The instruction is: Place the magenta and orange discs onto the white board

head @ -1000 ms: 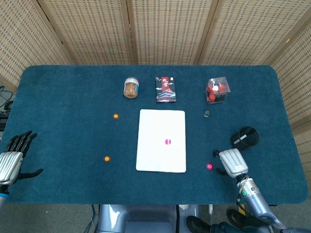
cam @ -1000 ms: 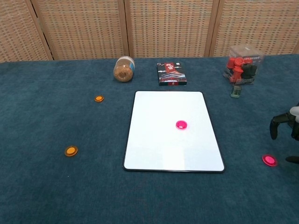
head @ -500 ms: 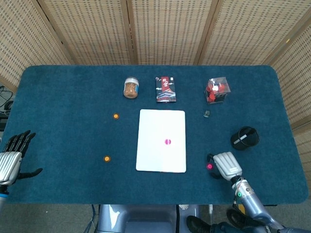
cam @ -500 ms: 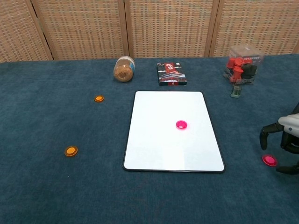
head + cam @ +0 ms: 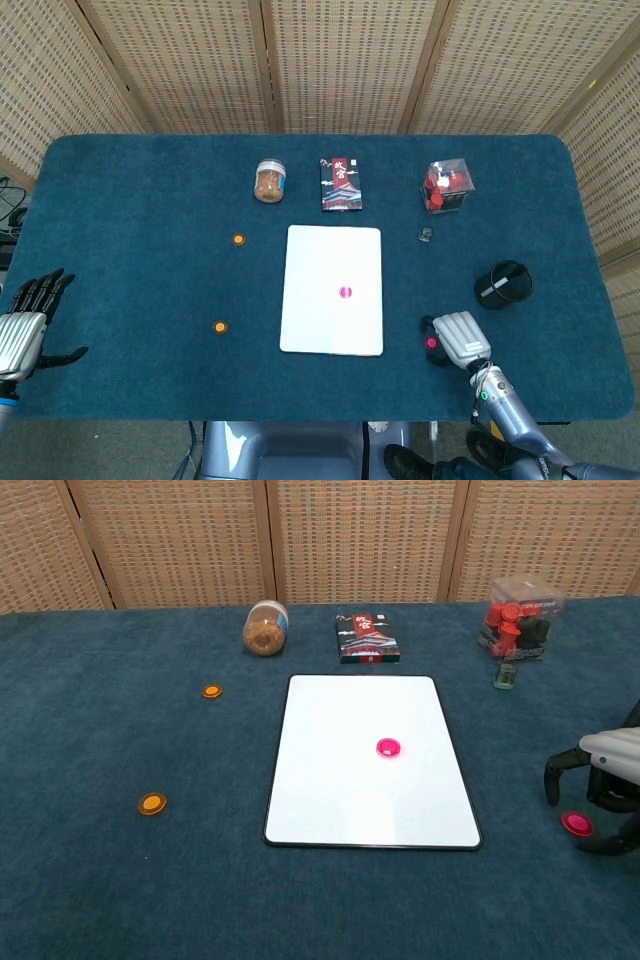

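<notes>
The right hand [image 5: 600, 780] hovered over the loose magenta disc [image 5: 575, 823] on the cloth beside the white board [image 5: 330, 780], fingers spread, apparently not yet gripping; next it needed to pinch and lift.

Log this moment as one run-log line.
right hand: over off-board magenta disc, not gripping | left hand: idle | white board: one magenta disc
</notes>
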`<action>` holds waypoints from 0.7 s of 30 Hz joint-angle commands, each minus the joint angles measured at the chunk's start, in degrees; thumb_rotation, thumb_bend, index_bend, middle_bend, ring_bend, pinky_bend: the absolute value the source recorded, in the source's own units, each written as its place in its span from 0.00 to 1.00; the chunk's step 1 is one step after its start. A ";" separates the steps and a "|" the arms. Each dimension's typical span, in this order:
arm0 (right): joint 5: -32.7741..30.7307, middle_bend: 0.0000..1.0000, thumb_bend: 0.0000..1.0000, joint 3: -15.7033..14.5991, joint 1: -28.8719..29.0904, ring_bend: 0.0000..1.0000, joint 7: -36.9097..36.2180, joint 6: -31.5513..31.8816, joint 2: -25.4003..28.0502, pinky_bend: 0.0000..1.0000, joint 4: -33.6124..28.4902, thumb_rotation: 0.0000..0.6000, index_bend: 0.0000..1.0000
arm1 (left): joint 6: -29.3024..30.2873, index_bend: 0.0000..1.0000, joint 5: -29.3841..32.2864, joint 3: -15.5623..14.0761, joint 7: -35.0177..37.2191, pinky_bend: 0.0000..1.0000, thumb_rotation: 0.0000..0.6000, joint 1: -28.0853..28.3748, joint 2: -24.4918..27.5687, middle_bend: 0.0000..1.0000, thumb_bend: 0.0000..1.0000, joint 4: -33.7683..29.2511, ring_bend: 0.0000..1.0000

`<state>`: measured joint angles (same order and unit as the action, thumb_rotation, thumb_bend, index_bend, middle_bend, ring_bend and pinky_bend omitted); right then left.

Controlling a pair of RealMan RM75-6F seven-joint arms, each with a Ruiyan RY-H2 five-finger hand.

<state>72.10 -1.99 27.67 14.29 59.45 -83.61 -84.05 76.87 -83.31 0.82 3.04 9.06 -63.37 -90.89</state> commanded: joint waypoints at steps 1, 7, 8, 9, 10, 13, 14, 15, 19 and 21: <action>-0.70 0.96 0.26 0.50 0.29 1.00 0.86 -0.91 0.05 1.00 -0.58 1.00 0.42 | 0.03 0.00 0.21 0.10 -0.12 0.00 1.00 -0.03 -0.07 0.00 0.00 -0.02 0.00; -2.08 0.96 0.26 1.20 0.40 1.00 2.36 -2.12 0.12 1.00 -0.79 1.00 0.43 | -0.23 0.00 0.39 0.16 -0.12 0.00 1.00 0.05 -0.07 0.00 0.00 0.00 0.00; -2.21 0.96 0.26 1.24 0.41 1.00 2.51 -2.30 0.16 1.00 -0.78 1.00 0.43 | -0.27 0.00 0.38 0.15 -0.16 0.00 1.00 0.08 -0.07 0.00 0.00 -0.02 0.00; -2.32 0.96 0.26 1.28 0.43 1.00 2.67 -2.47 0.20 1.00 -0.75 1.00 0.43 | -0.30 0.00 0.39 0.15 -0.16 0.00 1.00 0.09 -0.07 0.00 0.00 -0.04 0.00; -2.43 0.96 0.26 1.36 0.45 1.00 2.84 -2.62 0.23 1.00 -0.77 1.00 0.43 | -0.27 0.00 0.36 0.14 -0.22 0.00 1.00 0.08 -0.05 0.00 0.00 -0.07 0.00; -2.57 0.96 0.27 1.52 0.42 1.00 2.99 -2.86 0.28 1.00 -0.80 1.00 0.43 | -0.21 0.00 0.39 0.15 -0.29 0.00 1.00 0.03 -0.08 0.00 0.00 -0.09 0.00; -2.52 0.96 0.28 1.53 0.40 1.00 3.05 -2.95 0.31 1.00 -0.81 1.00 0.43 | -0.27 0.00 0.45 0.16 -0.32 0.00 1.00 0.05 -0.06 0.00 0.00 -0.11 0.00; -2.49 0.96 0.30 1.53 0.39 1.00 3.11 -3.02 0.36 1.00 -0.85 1.00 0.43 | -0.30 0.00 0.49 0.16 -0.35 0.00 1.00 0.05 -0.05 0.00 0.00 -0.13 0.00; -2.45 0.96 0.31 1.63 0.27 1.00 3.15 -3.17 0.53 1.00 -0.87 1.00 0.43 | -0.39 0.00 0.46 0.16 -0.45 0.00 1.00 0.11 -0.06 0.00 0.00 -0.17 0.00; -2.43 0.96 0.31 1.69 0.23 1.00 3.12 -3.31 0.58 1.00 -0.83 1.00 0.43 | -0.44 0.00 0.47 0.13 -0.39 0.00 1.00 0.11 -0.05 0.00 0.00 -0.16 0.00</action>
<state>69.67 -0.31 27.90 17.41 56.14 -83.04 -84.88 76.43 -82.83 0.95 2.65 9.17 -63.42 -91.05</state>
